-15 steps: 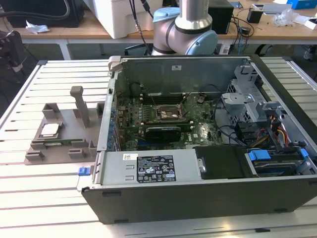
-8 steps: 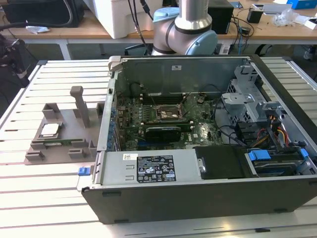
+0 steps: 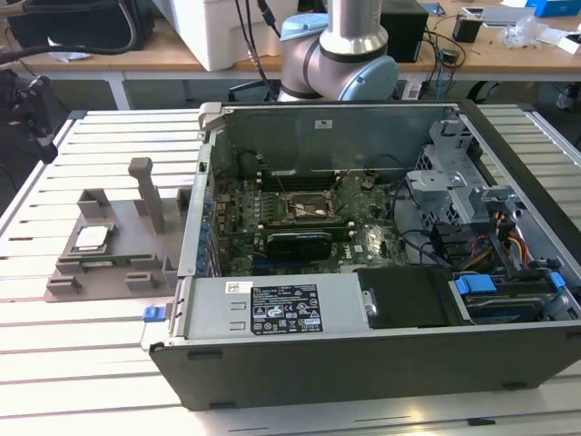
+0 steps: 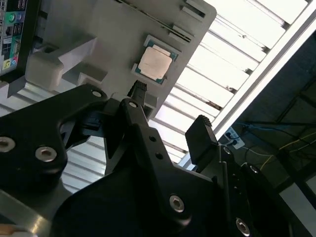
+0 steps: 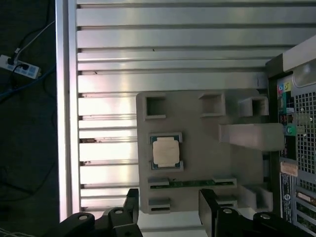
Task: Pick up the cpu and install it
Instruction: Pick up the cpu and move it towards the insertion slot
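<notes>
In the exterior view the computer case occupies the centre and right, on the slatted table. Just beside it, at the frame's left, lies a holder plate. The cpu sits on its left part. The arm stands behind the case, upper centre.

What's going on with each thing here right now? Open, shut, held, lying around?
cpu: lying flat on the grey holder, not gripped.
end effector: open, empty, above the holder.
computer case: on its side, open, insides exposed.
memory stick: lying in a holder slot.
</notes>
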Robot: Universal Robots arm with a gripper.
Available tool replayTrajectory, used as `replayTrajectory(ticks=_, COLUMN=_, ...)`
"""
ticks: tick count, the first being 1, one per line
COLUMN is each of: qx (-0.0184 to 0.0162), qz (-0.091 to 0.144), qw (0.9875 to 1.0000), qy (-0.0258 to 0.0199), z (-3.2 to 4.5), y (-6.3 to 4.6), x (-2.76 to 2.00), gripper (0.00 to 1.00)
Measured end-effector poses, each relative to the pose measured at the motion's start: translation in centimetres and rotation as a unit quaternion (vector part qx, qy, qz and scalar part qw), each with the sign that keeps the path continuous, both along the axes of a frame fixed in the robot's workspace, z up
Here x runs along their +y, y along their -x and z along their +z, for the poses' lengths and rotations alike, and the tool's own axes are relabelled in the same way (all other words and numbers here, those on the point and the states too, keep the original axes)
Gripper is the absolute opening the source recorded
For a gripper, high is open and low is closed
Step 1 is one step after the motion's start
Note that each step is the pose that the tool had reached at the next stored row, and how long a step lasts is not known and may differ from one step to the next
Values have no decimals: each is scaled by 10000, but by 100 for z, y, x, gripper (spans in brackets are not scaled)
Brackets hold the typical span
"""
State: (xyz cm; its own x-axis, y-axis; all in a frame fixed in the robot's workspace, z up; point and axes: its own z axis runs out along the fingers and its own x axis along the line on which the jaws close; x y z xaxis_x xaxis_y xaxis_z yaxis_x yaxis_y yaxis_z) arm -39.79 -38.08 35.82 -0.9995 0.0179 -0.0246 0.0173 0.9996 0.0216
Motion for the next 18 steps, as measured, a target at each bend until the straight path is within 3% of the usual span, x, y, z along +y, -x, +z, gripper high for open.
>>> replayTrajectory(ticks=2, qx=0, qz=72, qw=10000, qy=2, z=-64, y=-2, x=13, gripper=60)
replayTrajectory(ticks=18, qx=0, qz=81, qw=10000, qy=2, z=-222, y=-4, x=15, gripper=60)
